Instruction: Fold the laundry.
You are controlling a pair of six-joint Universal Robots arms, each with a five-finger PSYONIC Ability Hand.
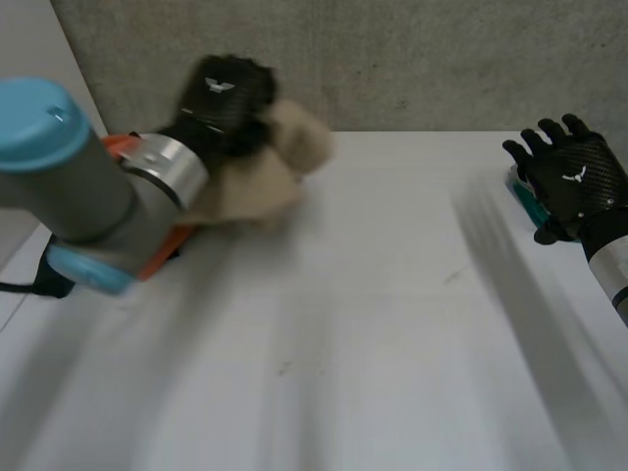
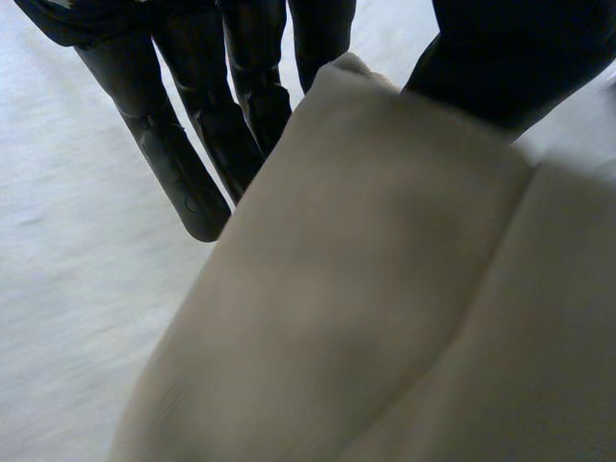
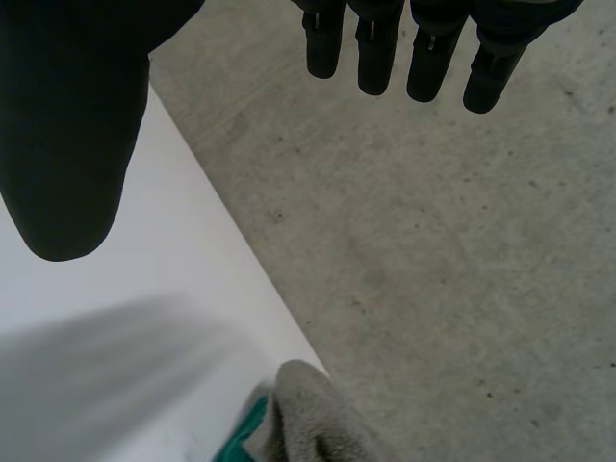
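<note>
The left hand (image 1: 226,93) pinched a bunched beige cloth (image 1: 257,182) between fingers and thumb, lifted off the table (image 1: 373,324). The right hand (image 1: 574,182) hung open, a grey cloth (image 3: 313,419) near it. Folding looked under way, with the beige, orange and black pieces left to do.

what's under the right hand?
Below the right hand, at the table edge: a grey cloth touching a teal thing. In the head view the hand covers most of them; the teal thing's identity is unclear.
</note>
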